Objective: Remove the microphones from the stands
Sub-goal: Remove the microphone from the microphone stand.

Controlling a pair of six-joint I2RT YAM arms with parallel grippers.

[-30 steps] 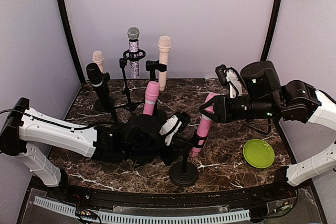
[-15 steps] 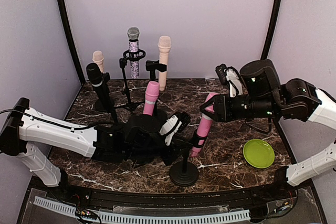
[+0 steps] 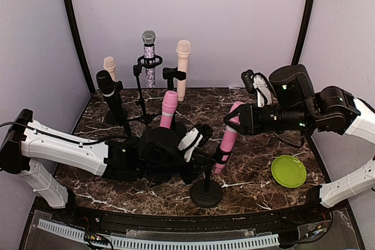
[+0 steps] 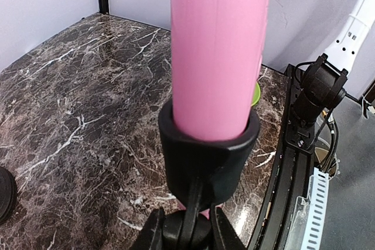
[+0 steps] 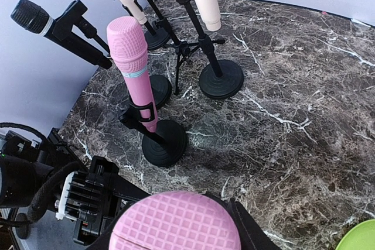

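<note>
The pink microphone (image 3: 227, 140) stands tilted at frame centre, seated in the clip (image 4: 208, 144) of its stand (image 3: 206, 192). Expect it to be rigid, light and smooth; grip the textured head. The right gripper (image 5: 176, 226) clamps that head; the left gripper (image 4: 186, 231) is pinched onto the stand stem below the clip. Versus the earlier frame, nothing has visibly moved.

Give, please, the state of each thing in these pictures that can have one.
front pink microphone: tilted, seated in its clip
left gripper: shut on front stand, below the clip
right gripper: shut on front pink microphone's head
rear pink microphone: seated in its stand
black microphone: clipped, tilted
green plate: flat, nothing on it
</note>
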